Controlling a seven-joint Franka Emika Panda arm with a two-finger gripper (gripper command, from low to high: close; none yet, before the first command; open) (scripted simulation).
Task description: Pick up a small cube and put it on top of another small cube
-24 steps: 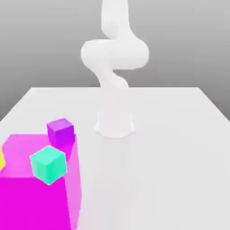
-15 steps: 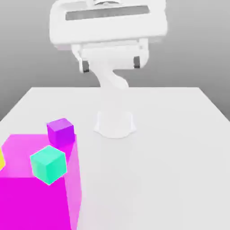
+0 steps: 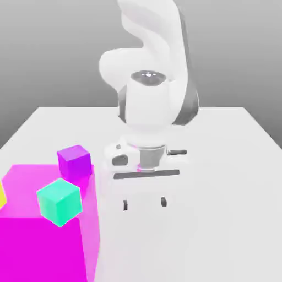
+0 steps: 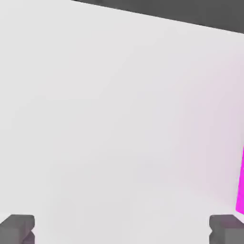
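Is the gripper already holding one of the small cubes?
No, the gripper is open with nothing between its fingertips, beside the big magenta block.

The arm bends downward, its open, empty fingers [image 3: 163,202] pointing down, spread wide.

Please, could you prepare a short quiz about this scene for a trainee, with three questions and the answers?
1. True or false: the gripper is holding the green cube.
2. Multiple choice: what colour is the large block under the green cube?
a) grey
b) magenta
c) blue
3. Fill in the gap: in the exterior view, the small cube seen nearest to the gripper is ____.

Key: 1. false; 2. b; 3. purple
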